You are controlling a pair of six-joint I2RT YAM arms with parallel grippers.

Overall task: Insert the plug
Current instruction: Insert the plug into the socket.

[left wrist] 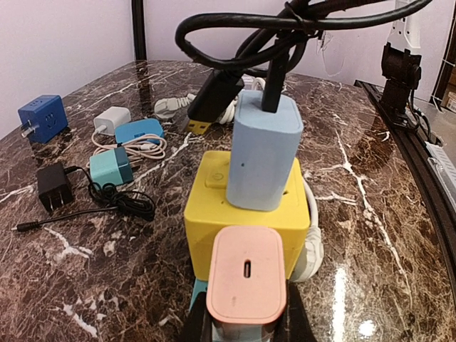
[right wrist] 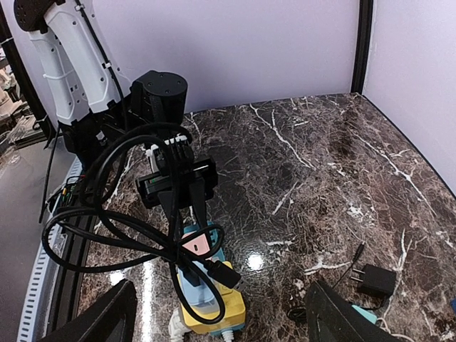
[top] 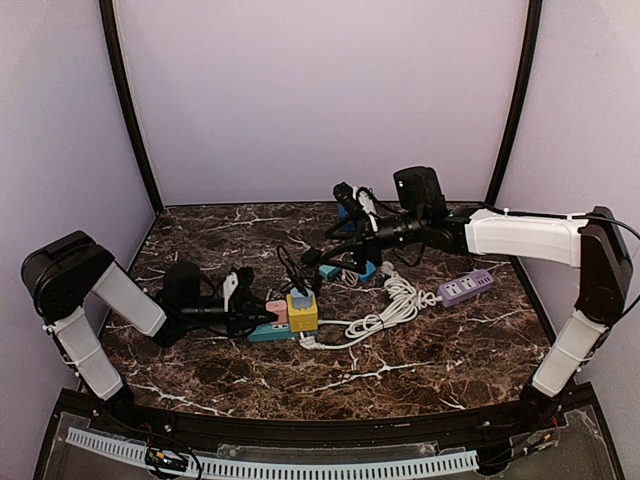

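Pink plug (left wrist: 246, 281) pinched between fingers of left gripper (left wrist: 246, 324)

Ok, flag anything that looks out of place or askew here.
The black cable is tangled in loops over the light blue adapter on the yellow cube, and its USB plug dangles loose beside it, tilted and inserted nowhere. Nothing looks spilled or broken.

Top view: high above the near edge, overlooking the whole table (top: 450, 372). Wrist views face each other, sharing the yellow power cube (left wrist: 201, 210) (right wrist: 234, 310); the left is nearer.
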